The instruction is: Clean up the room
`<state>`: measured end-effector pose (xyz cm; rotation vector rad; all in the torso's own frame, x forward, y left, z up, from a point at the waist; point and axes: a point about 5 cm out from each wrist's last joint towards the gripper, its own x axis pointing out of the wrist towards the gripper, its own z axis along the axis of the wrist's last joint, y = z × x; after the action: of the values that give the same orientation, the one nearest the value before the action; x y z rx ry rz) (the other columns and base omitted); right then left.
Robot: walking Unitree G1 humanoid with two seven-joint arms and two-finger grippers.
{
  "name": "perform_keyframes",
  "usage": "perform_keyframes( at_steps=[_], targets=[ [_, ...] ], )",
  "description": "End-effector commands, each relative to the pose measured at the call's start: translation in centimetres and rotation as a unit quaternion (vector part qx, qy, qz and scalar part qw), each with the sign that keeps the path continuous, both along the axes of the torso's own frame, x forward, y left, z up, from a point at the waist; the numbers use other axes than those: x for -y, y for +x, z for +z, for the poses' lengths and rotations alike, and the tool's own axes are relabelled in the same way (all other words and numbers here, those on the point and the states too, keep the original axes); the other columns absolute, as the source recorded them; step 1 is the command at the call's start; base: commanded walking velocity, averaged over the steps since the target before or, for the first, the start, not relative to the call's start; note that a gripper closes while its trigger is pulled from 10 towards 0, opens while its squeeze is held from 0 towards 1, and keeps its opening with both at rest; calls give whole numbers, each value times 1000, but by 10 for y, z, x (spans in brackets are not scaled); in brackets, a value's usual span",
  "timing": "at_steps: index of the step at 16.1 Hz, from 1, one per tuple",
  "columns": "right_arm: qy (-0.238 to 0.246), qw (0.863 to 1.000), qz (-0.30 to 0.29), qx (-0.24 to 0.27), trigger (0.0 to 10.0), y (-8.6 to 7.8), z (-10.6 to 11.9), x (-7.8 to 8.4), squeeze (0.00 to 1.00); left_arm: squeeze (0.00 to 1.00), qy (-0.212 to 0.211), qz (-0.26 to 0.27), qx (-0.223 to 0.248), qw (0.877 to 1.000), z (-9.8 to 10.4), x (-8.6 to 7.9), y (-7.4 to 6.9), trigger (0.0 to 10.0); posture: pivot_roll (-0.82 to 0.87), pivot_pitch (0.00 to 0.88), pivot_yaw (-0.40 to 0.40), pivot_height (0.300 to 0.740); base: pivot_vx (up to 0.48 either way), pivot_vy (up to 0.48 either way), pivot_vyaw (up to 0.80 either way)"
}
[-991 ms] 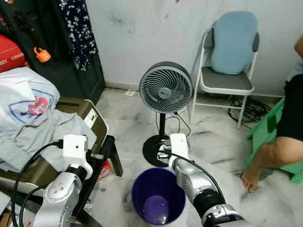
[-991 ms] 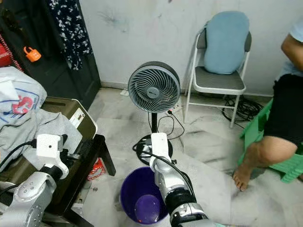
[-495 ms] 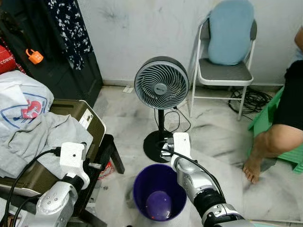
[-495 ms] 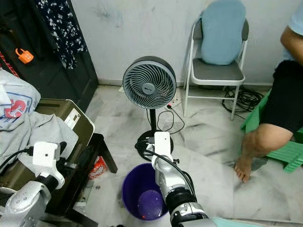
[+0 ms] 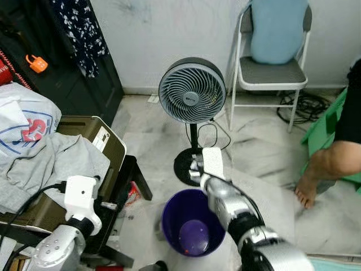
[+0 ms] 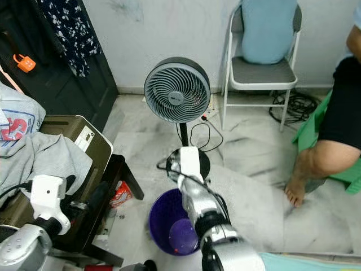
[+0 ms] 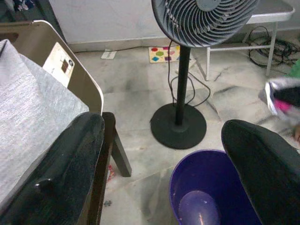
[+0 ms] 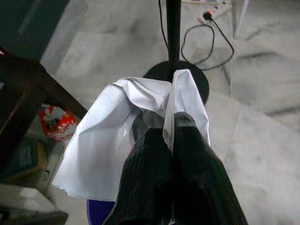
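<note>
Your right hand, clamped on the crumpled white paper, sits just beyond the round purple bucket's far rim; left hand gapes apart.

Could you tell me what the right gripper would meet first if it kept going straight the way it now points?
Probably the round black base of the standing fan: the right gripper, jaws shut on a crumpled white paper, points over the purple bin toward it. Depth is unclear; it might meet floor first.
</note>
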<state>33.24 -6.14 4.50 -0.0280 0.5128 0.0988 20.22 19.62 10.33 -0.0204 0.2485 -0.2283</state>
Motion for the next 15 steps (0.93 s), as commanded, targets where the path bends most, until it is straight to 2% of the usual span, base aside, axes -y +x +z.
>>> perform_keyframes(
  at_steps=[1,5,11,15],
  targets=[
    [8,1000,10,-1,10000,0,2,-12,0,0,8,5,-3,1000,3,-6,-2,10000,15,160,138,740,0,0,0],
    [8,1000,10,-8,10000,2,1,-8,0,0,13,-5,-11,1000,7,-7,-5,10000,40,188,158,740,0,0,0],
    [-7,1000,6,-25,10000,-4,-8,-7,0,0,22,-16,-28,999,14,-11,-14,10000,69,211,188,740,0,0,0],
    [-11,999,-12,-48,10000,-9,-13,-11,0,0,13,-38,-40,998,11,-5,-12,10000,52,213,187,740,0,0,0]
  ],
)
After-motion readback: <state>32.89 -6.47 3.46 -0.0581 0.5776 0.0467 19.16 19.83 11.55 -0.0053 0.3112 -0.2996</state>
